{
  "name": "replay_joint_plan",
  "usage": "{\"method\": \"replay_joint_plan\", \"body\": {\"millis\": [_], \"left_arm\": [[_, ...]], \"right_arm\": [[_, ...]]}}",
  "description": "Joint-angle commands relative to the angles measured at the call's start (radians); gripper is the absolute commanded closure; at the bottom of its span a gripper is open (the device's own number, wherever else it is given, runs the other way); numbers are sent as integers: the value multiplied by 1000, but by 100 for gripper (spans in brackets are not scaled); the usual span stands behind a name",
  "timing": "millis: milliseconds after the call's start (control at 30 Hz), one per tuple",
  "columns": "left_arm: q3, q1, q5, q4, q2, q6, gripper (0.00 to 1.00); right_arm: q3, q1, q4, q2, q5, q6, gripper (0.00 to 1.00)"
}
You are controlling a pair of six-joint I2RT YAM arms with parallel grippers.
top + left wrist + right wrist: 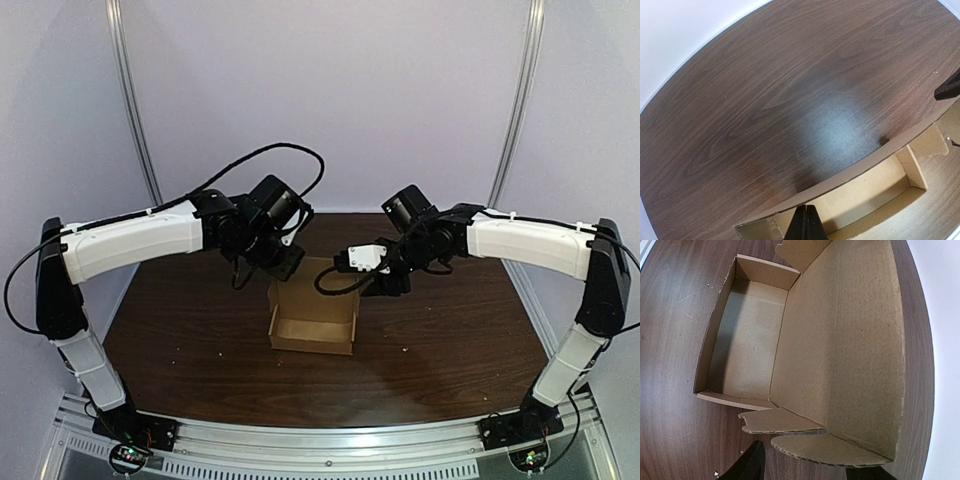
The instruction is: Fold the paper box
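The brown cardboard box [312, 322] sits open in the middle of the dark table. In the right wrist view its tray [747, 355] lies left of the raised lid panel [845, 340], with two side flaps [782, 421] sticking out toward the camera. My right gripper [805, 472] is open at the box's right side [385, 283], its fingers either side of the rounded flap [832, 450]. My left gripper [807, 222] is shut with nothing in it, tips against the inner face of the box's back-left wall [850, 172], seen from above as the left gripper [285, 262].
Dark wood tabletop [190, 340] surrounds the box. White walls and two metal poles [135, 110] stand behind. The arm bases sit on the metal rail [330, 450] at the near edge. Small crumbs [403, 349] dot the table.
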Motion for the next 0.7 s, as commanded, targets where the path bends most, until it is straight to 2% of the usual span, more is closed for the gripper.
{"method": "replay_joint_plan", "body": {"millis": [0, 67, 200, 400, 500, 667], "left_arm": [[65, 3, 11, 51, 54, 36, 100], [83, 2, -6, 7, 39, 19, 99], [50, 1, -13, -2, -61, -14, 76], [-35, 1, -84, -1, -196, -29, 57], [-71, 2, -127, -10, -192, -9, 51], [-84, 12, -78, 15, -128, 11, 49]], "right_arm": [[13, 4, 0, -31, 57, 21, 45], [10, 5, -9, -36, 59, 19, 45], [-2, 4, -18, -51, 54, 17, 45], [1, 5, -23, -50, 30, 30, 45], [8, 4, -23, -44, 27, 34, 45], [30, 4, -36, -35, 21, 36, 45]]}}
